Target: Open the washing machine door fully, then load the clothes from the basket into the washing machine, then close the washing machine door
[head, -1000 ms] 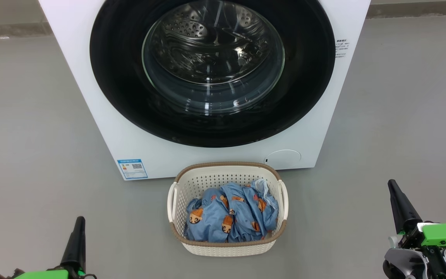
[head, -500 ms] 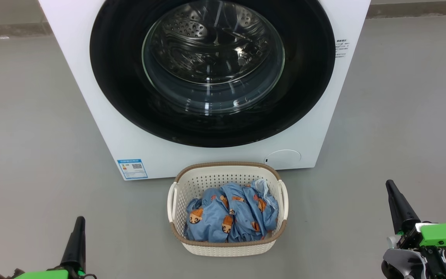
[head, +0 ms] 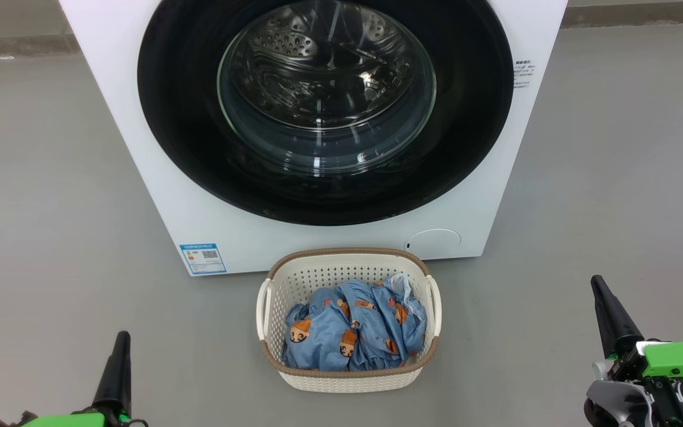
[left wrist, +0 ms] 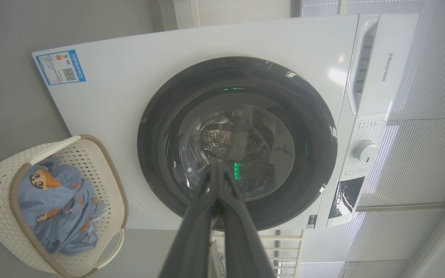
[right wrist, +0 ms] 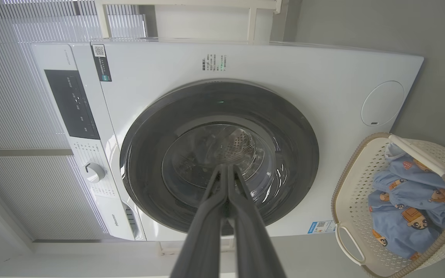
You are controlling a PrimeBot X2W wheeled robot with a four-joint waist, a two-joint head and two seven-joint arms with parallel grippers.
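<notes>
My left gripper (head: 120,343) hangs low at my left with its two dark fingers pressed together, holding nothing. My right gripper (head: 599,286) is also closed and empty, a little higher at my right. Both are over bare grey floor (head: 51,207), well apart from everything else. Between them the basket (head: 347,382) stands on the floor. Its far brown rim is just in front of the bottom edge of the washing machine (head: 158,178); I cannot tell whether they touch. The clothes (head: 353,332) lie bunched inside the basket, below its rim. Open floor runs along both sides of the basket and out past both side edges of the machine. The washing machine door (head: 175,118) is closed, with its black rim flat against the white front. A blue label (head: 202,258) sits at the machine's lower left corner.
</notes>
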